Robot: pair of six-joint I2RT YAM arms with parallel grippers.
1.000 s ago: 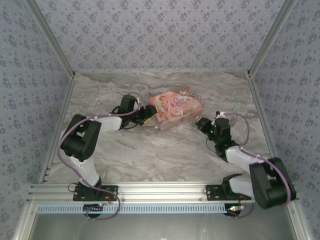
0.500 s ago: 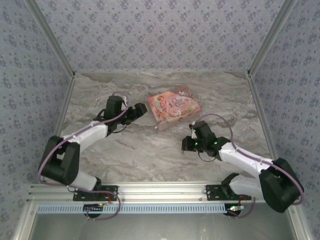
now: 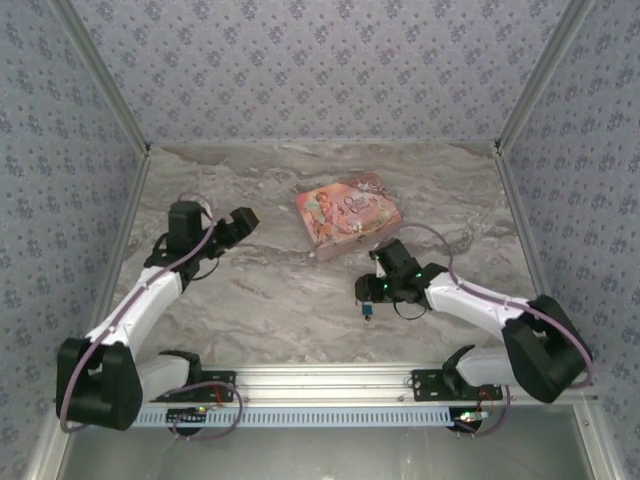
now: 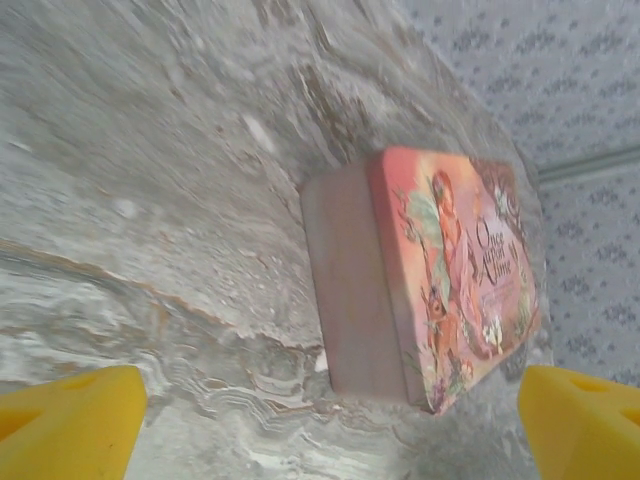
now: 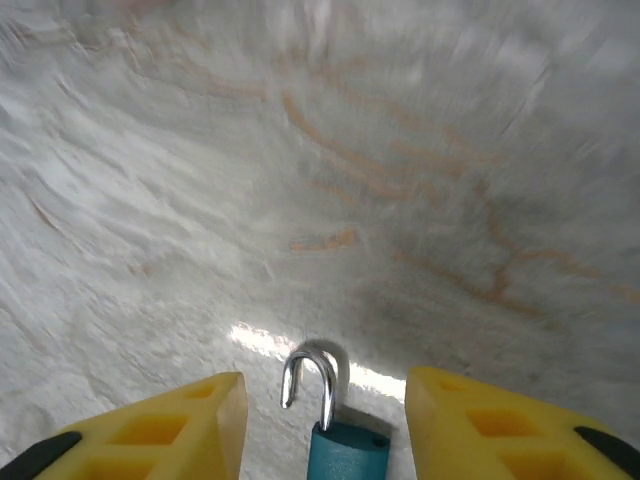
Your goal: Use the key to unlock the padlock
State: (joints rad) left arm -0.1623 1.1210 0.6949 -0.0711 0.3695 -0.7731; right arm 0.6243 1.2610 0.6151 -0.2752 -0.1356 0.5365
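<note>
My right gripper [image 5: 325, 388] is the one in play. Its yellow fingers [image 5: 150, 430] stand apart with the padlock [image 5: 345, 452] lying between them on the marbled counter [image 5: 420, 180], neither finger touching it as far as I can see. The blue body sits towards my wrist and the shackle [image 5: 312, 375] points away along the line of reach, so the long axis runs with the fingers, not across them. From above, it lies around the middle of the counter, on the near side of the pink box [image 3: 348, 213]. My left gripper [image 3: 238, 221] hangs well off to the left, spread wide, facing that box. I judge the right arm far nearer; closing across the body should pin it
</note>
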